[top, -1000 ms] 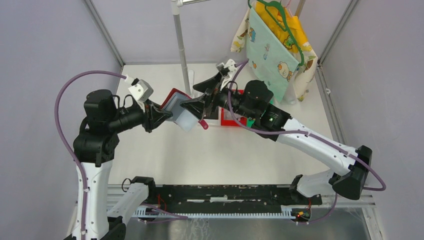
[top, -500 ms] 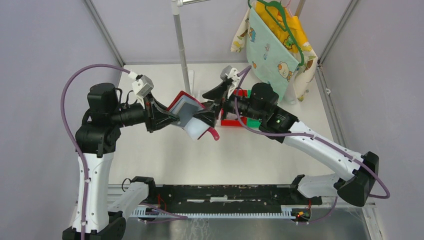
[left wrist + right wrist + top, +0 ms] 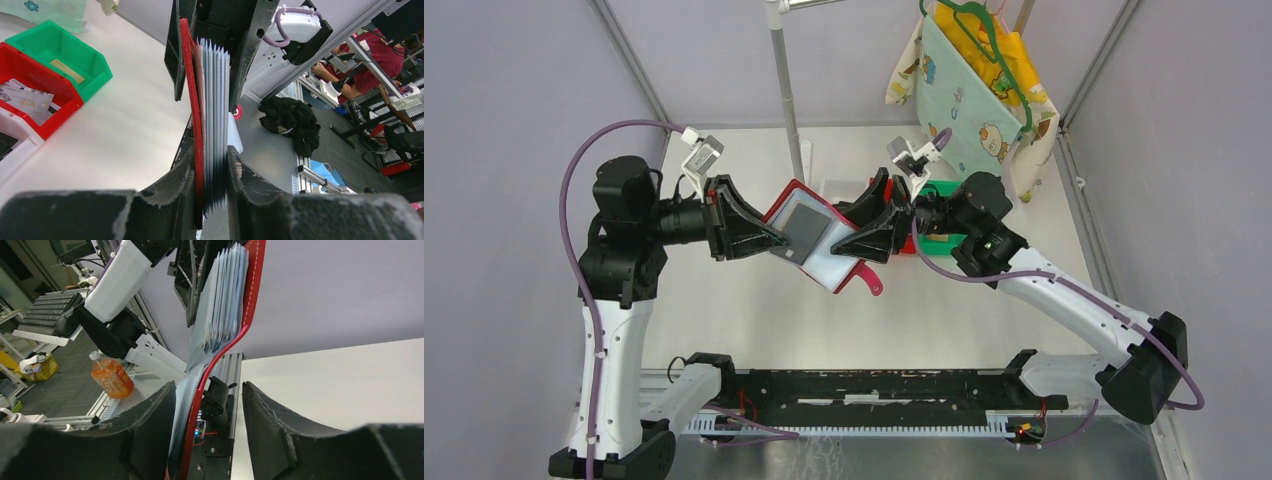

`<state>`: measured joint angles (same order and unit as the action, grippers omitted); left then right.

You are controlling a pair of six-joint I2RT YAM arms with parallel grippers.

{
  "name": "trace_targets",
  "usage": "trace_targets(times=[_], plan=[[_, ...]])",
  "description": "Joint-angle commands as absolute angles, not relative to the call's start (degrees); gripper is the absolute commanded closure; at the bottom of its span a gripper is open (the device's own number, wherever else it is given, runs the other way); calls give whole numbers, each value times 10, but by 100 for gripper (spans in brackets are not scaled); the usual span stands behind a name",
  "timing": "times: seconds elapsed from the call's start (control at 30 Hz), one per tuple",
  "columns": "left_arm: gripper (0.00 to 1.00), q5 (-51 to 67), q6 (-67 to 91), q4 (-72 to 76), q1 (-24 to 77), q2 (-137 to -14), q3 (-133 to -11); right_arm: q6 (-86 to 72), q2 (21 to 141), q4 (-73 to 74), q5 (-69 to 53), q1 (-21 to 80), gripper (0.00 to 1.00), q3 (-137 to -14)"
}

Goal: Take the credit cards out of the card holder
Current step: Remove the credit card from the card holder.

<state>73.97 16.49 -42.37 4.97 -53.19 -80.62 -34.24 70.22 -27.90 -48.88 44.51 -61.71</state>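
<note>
Pinching the card holder [image 3: 214,85] above the middle of the bench, the left gripper [image 3: 210,160] bears it alone — the right gripper's [image 3: 209,390] spread jaws, closing crookedly, could wrench it loose.

Left tool [image 3: 772,228] holds card holder [image 3: 809,226] aloft, opened; right tool [image 3: 844,230] at opposite edge.

Overhead; opposed wrists share card holder [image 3: 194,110]

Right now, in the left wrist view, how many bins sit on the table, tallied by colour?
Green bin: 1
Red bin: 1
White bin, cut off by the frame edge: 1
Total: 3
</note>
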Motion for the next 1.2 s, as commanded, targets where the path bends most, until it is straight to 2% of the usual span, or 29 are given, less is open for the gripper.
trace_targets(times=[0.0, 0.17, 0.2, 0.27, 0.43, 0.57, 0.7, 0.9, 0.93, 1.0, 1.03, 1.1, 1.17], plan=[[94, 771, 223, -380, 51, -528, -808, -372, 709, -323, -532, 444, 46, -656], [94, 770, 226, -380, 51, -531, -808, -380, 718, -315, -527, 445, 52, -661], [94, 767, 222, -380, 51, -530, -805, -383, 720, -315, -523, 445, 47, -662], [95, 754, 209, -379, 51, -527, -801, -390, 730, -311, -512, 445, 29, -667], [97, 724, 174, -378, 51, -515, -787, -451, 752, -382, -501, 448, 21, -665], [97, 705, 152, -381, 51, -506, -775, -466, 771, -382, -461, 458, 22, -679], [97, 685, 121, -404, 51, -504, -773, -469, 789, -361, -417, 473, 32, -688], [93, 683, 121, -411, 51, -503, -777, -454, 803, -308, -400, 483, 65, -697], [90, 683, 121, -411, 51, -503, -778, -456, 801, -315, -400, 483, 70, -691], [68, 686, 126, -411, 51, -504, -778, -461, 795, -340, -403, 483, 79, -674], [61, 693, 131, -411, 51, -507, -779, -462, 792, -349, -405, 483, 83, -665], [53, 710, 154, -402, 52, -511, -778, -462, 783, -371, -406, 483, 88, -647], [51, 727, 187, -384, 51, -518, -775, -466, 776, -395, -409, 483, 91, -631]])
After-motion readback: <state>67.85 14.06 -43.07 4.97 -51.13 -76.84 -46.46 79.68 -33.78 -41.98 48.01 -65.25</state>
